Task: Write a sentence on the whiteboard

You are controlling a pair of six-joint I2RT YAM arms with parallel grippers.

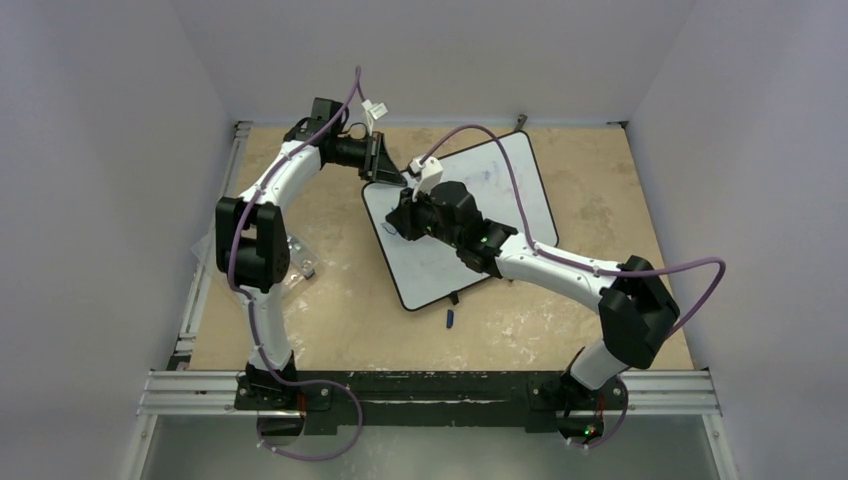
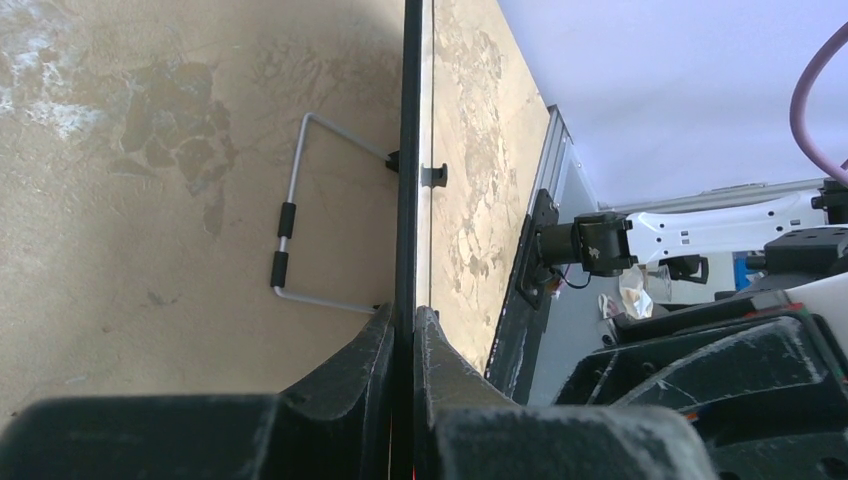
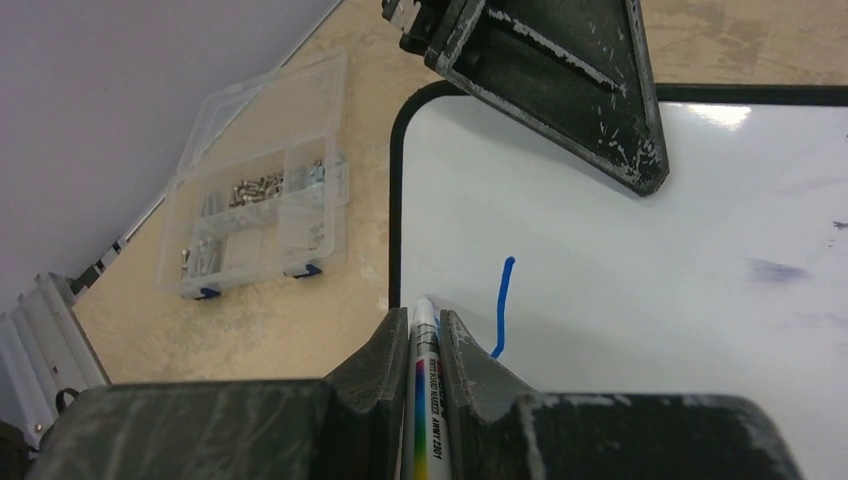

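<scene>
The whiteboard (image 1: 500, 190) lies tilted on the table, its white face up. My left gripper (image 1: 383, 165) is shut on the board's far left corner. In the left wrist view the thin black frame (image 2: 410, 150) runs edge-on between the closed fingers of that gripper (image 2: 413, 320). My right gripper (image 3: 425, 315) is shut on a white marker (image 3: 427, 350), whose tip rests on the board (image 3: 650, 300) near its left edge. Of the sentence, a single short blue stroke (image 3: 503, 305) shows beside the tip. Faint purple smudges (image 3: 775, 270) lie further right.
A clear plastic organiser box (image 3: 260, 215) with small metal parts sits on the table left of the board. A blue marker cap (image 1: 450, 320) lies near the board's front edge. The board's wire stand (image 2: 300, 210) shows on its underside. Grey walls enclose the table.
</scene>
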